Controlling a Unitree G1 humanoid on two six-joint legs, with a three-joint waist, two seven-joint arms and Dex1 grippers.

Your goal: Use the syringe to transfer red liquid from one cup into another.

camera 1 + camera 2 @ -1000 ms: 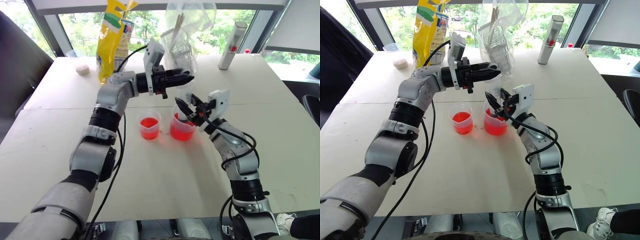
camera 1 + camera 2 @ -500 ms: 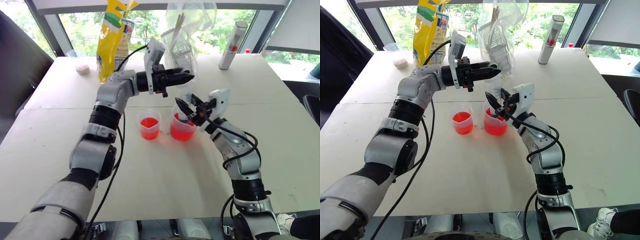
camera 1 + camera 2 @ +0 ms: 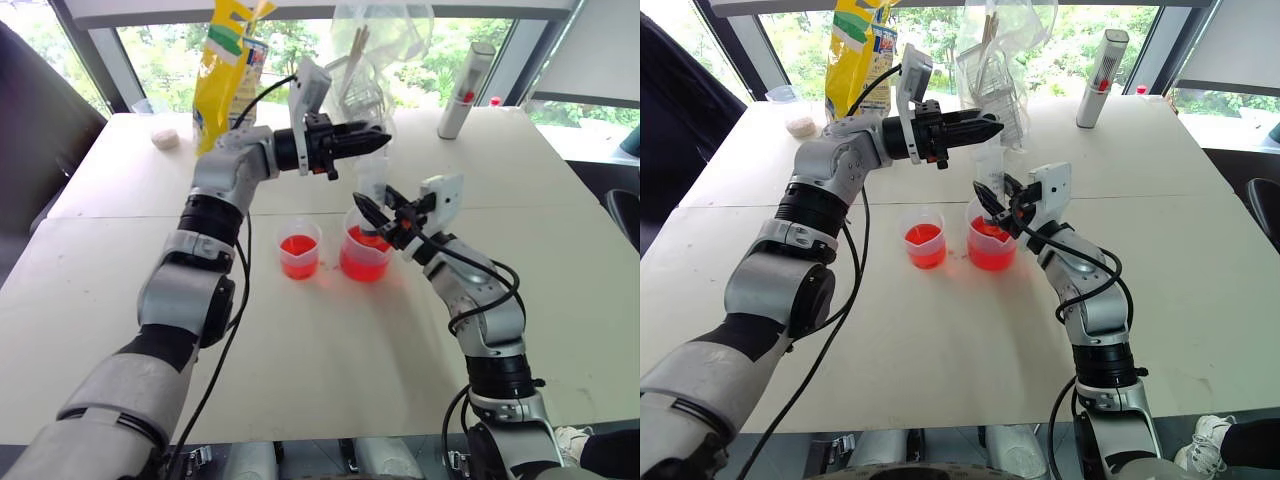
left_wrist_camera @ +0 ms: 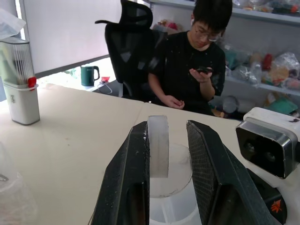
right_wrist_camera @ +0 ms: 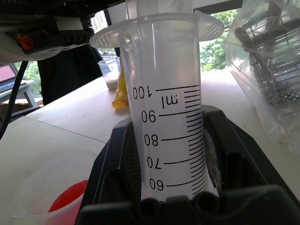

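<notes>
- Table (image 3: 300,400): pale top, near half bare.
- Smaller cup (image 3: 299,252): upright mid-table, red liquid (image 3: 298,248) in its lower part, just left of the beaker, not touching either gripper.
- Larger lipped beaker (image 3: 364,258): upright beside it, mid-table, red liquid filling the lower half.
- Right gripper (image 3: 378,218): clamped on the syringe (image 3: 371,190) barrel, low on the barrel, right above the beaker's mouth.
- Syringe: long axis near vertical, tip end down toward the beaker; tip itself hidden behind the gripper fingers and beaker rim, can't tell if it's in the liquid.
- Right wrist view: clear barrel (image 5: 171,108) between the black fingers, scale marks readable, flange at the upper end; red liquid in the smaller cup at lower left corner.
- Left gripper (image 3: 372,142): pointing sideways to the robot's right, above the syringe, closed on the plunger's top (image 4: 158,146); left wrist view shows the clear plunger plate pinched between the two fingers, barrel flange below it.
- Plunger shaft hard to make out in the head views.
- Far edge: yellow bag (image 3: 222,75), clear plastic bag (image 3: 375,60) with a rack inside, white-grey cylinder (image 3: 465,90) toward the far right corner, small white lump (image 3: 165,139) far left.
- Left wrist view: a seated person (image 4: 197,65) beyond the table, holding a phone.
</notes>
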